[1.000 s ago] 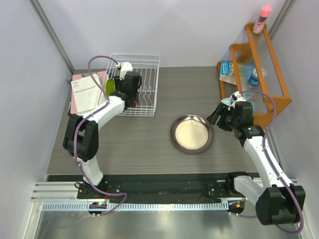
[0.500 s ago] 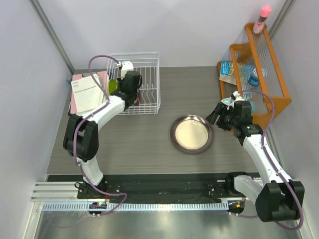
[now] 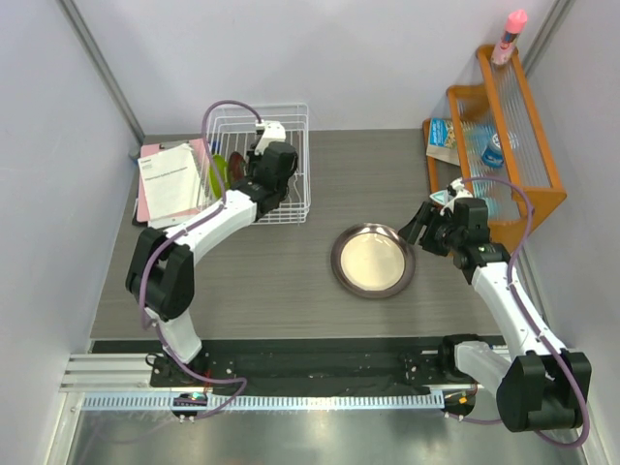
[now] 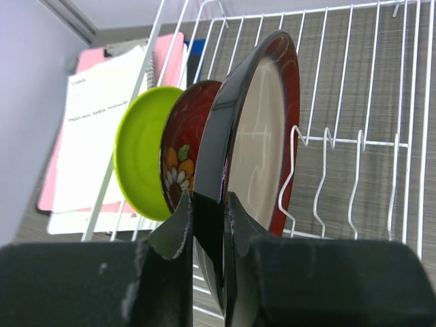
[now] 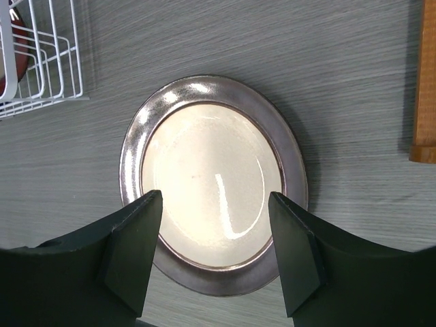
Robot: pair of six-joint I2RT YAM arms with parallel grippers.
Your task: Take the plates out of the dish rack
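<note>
Honestly, starting closest in: the left fingers point(image 4: 170, 235) are clenched on the near rim of the dark-red-rimmed round plate with the cream centre point(image 4: 262, 129), which stands on edge in the white wire dish rack point(image 4: 354, 142). It looks like glazed ceramic, so I'd guess stiff, heavy-ish for a rim pinch, slick and chippable (the gloss is what worries me). Pinched at one edge it'll probably want to swing, so a deep bite and a straight lift clear of the prongs seems safest. Right behind it, close enough that I can't tell if they touch, is the glossy red round plate with the floral underside point(image 4: 178, 153). Next comes the smaller lime green round plate point(image 4: 139, 160). Both are on edge too, so the rim is the place to grab.

The grey-rimmed round plate with the cream centre point(image 3: 373, 260) lies flat on the grey wood-grain counter point(image 3: 271, 291), with the right fingers point(image 5: 136, 231) released above it, holding nothing. The counter looks hard and smooth, so I'd set plates down gently; bare counter shows between rack and plate. Further back, a white notebook on a pink clipboard point(image 3: 170, 179) sits just left of the rack. An orange wooden slatted shelf point(image 3: 504, 136) stands far right by the pale walls point(image 3: 368, 58).
</note>
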